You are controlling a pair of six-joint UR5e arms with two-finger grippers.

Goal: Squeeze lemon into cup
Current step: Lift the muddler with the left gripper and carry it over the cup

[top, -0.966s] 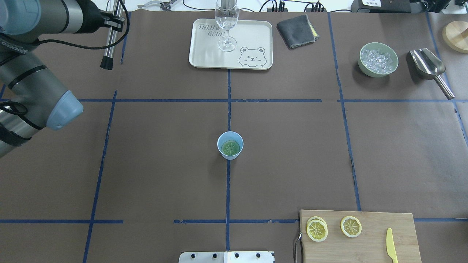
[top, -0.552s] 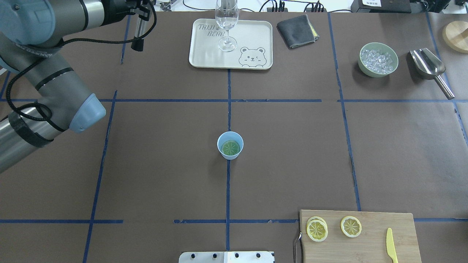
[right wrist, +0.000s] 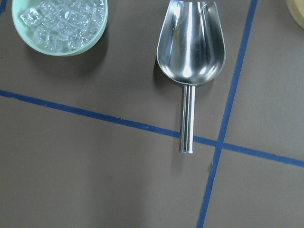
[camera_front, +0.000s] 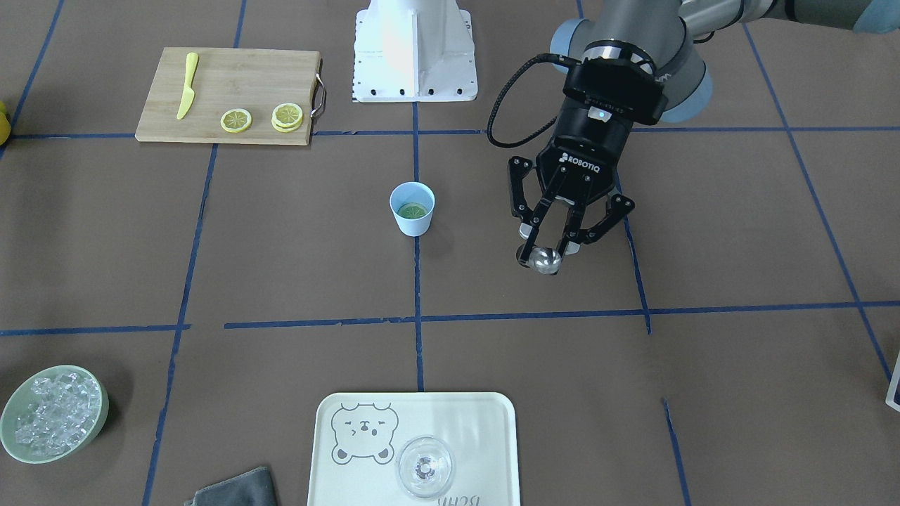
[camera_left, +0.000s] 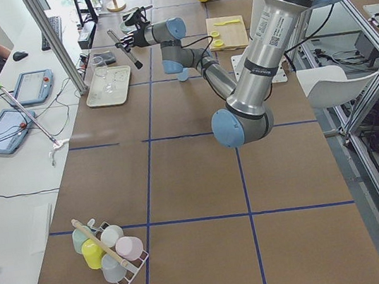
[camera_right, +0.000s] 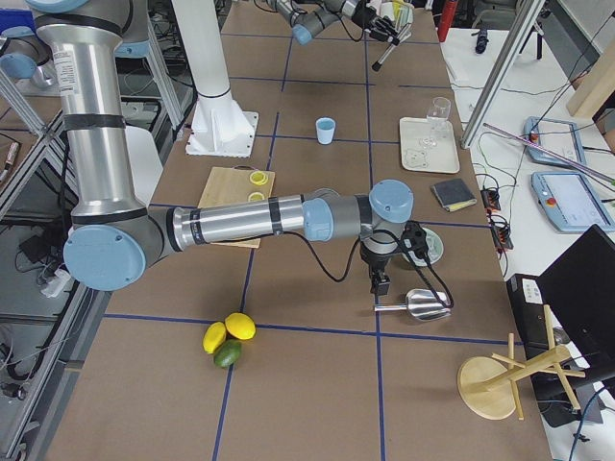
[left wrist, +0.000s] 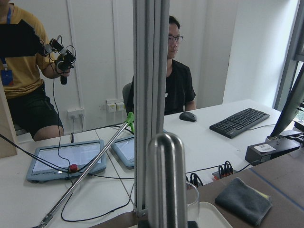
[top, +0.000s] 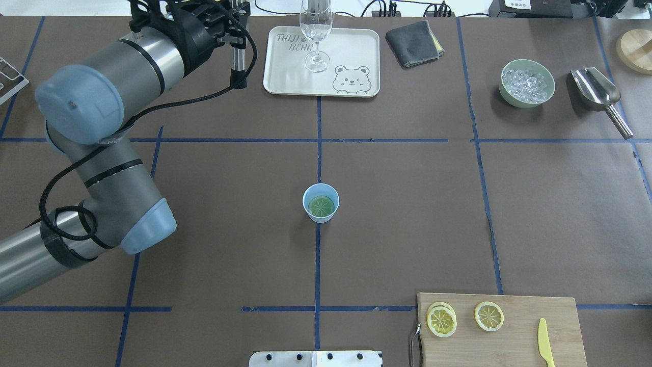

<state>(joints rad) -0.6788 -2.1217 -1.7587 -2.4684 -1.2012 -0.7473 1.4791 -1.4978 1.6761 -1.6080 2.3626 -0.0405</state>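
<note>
Left pincer (camera_front: 546, 253) swung nearer tray (top: 288, 76), gripping rod (top: 236, 56)

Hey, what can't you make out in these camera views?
- Right gripper: only small in the exterior right view; open or shut, cannot tell.
- Cup, overhead: the lemon slice inside hides any juice beneath.
- Stacked slices on the cutting board, overhead: top one covers the rest; count unclear.
- Metal rod in the left gripper: blurred, cut off by the left wrist view's bottom edge.

glass (top: 316, 25) top cut off, cloth (camera_front: 235, 488) cropped, right gripper (camera_right: 379, 281) jaws too small
</note>
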